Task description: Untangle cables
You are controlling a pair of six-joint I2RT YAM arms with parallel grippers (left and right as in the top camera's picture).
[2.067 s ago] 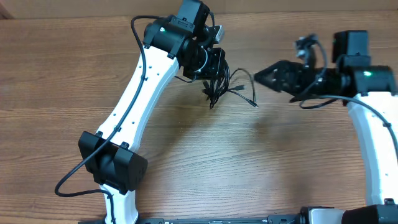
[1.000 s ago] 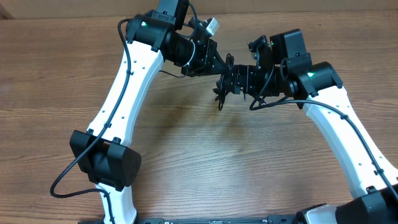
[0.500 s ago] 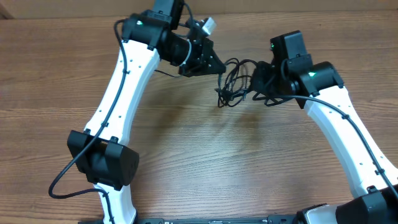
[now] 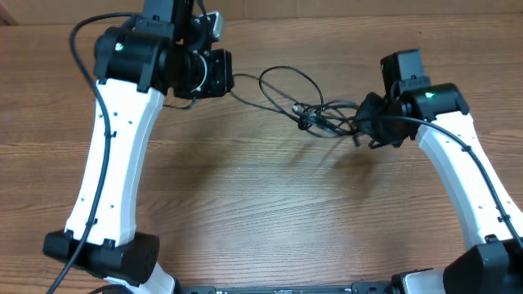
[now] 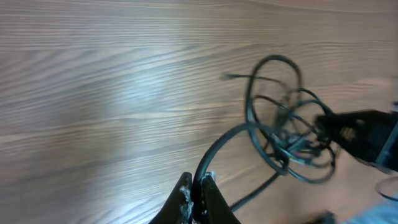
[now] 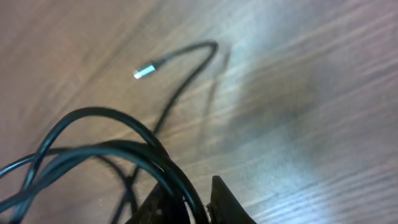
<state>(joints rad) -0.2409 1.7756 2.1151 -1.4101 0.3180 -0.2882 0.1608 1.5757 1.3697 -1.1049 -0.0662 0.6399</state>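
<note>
The cables (image 4: 314, 115) are thin black cords strung across the upper middle of the frame, with one wide loop at left and a small knot at centre-right. A silver-tipped plug (image 6: 144, 72) sticks out loose. The left gripper (image 5: 197, 186) pinches one strand, and the right gripper (image 6: 191, 202) is clamped on several. Half a second ago the bundle was tighter and the grippers were closer together.

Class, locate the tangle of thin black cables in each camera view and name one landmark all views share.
Overhead: cable tangle, upper middle, right of centre.
Left wrist: cable tangle in the right half, mid-height.
Right wrist: cable tangle at lower left, running off frame.
Shared landmark: the wooden table.
</note>
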